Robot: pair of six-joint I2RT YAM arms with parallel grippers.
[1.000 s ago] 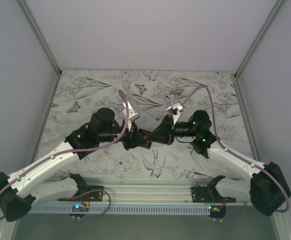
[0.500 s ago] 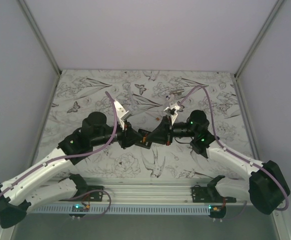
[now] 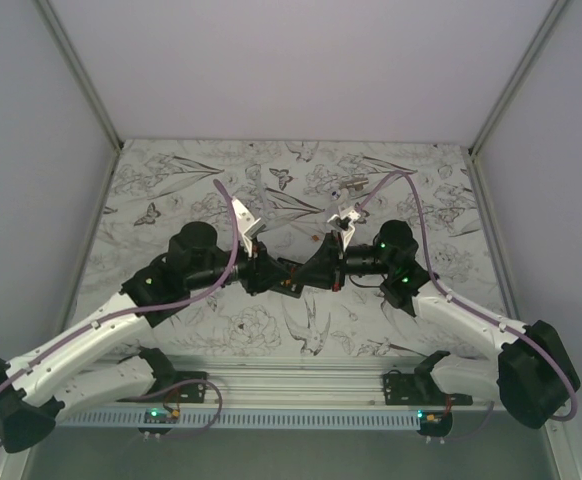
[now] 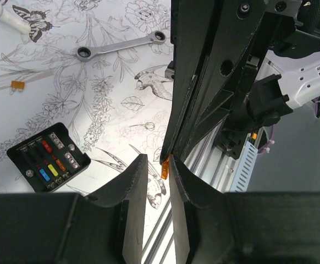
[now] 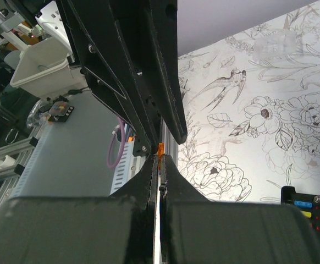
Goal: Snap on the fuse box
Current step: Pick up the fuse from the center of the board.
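Lighting: bright, even and diffuse from overhead. In your top view, soft shadows lie under both arms on the tabletop (image 3: 171,190).
Left wrist view: pale glare patch above the fuse box (image 4: 49,157); the left pincer (image 4: 157,160) is dark and soft-edged.
Right wrist view: left background blurred.

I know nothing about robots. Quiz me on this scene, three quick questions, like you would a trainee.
1. True or false: the fuse box lies on the table, held by neither gripper.
2. Which tool lies on the table? A) silver wrench B) hammer C) screwdriver
3. Fill in the colour: the right gripper pinches a small ____ fuse at its tips.

Key: 1 true; 2 A; 3 orange.
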